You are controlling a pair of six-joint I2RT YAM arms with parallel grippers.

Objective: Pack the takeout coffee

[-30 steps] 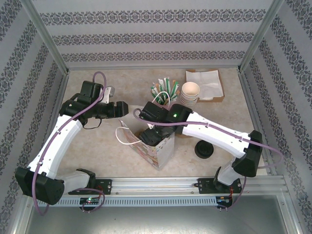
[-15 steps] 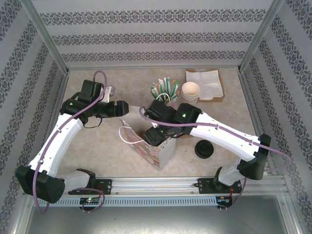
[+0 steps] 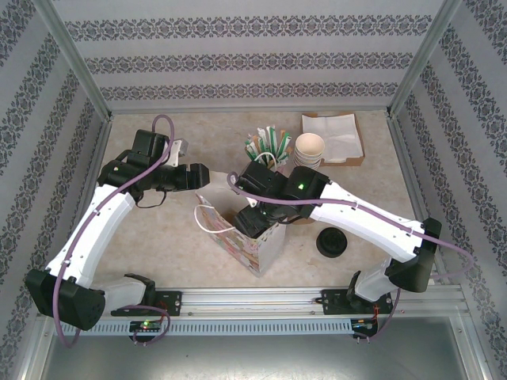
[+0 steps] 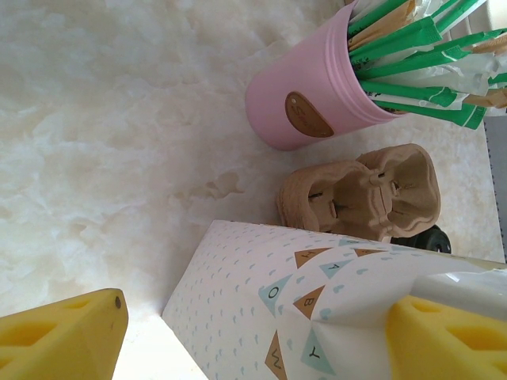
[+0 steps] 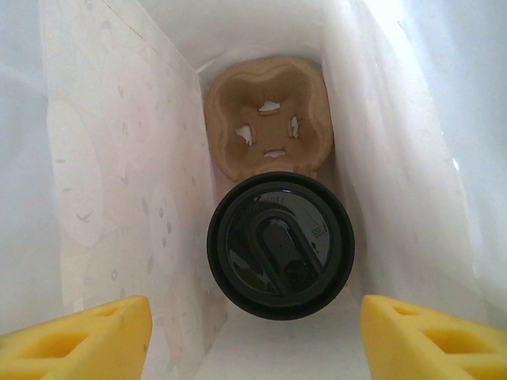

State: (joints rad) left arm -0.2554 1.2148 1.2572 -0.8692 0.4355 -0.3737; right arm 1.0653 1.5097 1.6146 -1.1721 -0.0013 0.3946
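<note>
1. Bench (image 3: 158,237): pale, marbled, patterned walls (image 3: 238,63) on three sides; a printed paper bag (image 3: 265,245) stands mid-bench.
2. My right arm stretches over the bag; my right claw (image 5: 255,340) points down into it, pads wide apart, gripping nothing.
3. The takeout coffee (image 5: 280,245) stands deep inside, beside an empty hole of the pulp carrier (image 5: 269,131).
4. My left claw (image 4: 257,340) gapes wide at the bag's rim, holding nothing.

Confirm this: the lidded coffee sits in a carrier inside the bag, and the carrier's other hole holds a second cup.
Wrong on one point: the carrier's other hole is empty, as the right wrist view shows. The takeout coffee does sit in the carrier inside the bag.
</note>
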